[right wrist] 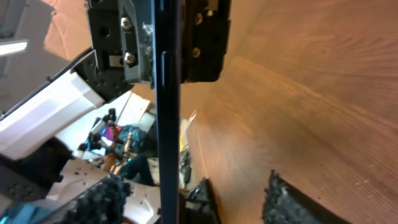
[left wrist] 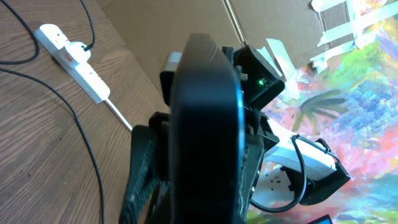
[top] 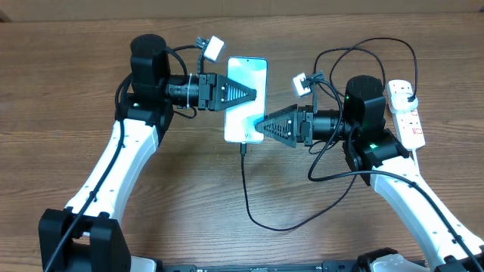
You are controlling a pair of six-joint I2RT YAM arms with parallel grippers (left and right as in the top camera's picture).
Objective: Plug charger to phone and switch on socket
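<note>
The phone (top: 243, 83) with its cyan screen up is at the table's middle. My left gripper (top: 249, 94) is shut on its left long edge; in the left wrist view the phone (left wrist: 205, 93) fills the space between the jaws (left wrist: 199, 186) as a dark slab. My right gripper (top: 262, 125) is open at the phone's lower right edge; in the right wrist view the phone (right wrist: 166, 124) is a thin dark strip between the spread fingers (right wrist: 196, 202). The charger (top: 249, 200) runs from the phone's near short edge in a loop to the white plug in the socket (top: 408, 121) at the far right.
The socket (left wrist: 68, 53) with the plug in it and its thick white cord also show at the upper left of the left wrist view. The charger cable loops across the table in front of the phone and around the right arm (top: 363, 113).
</note>
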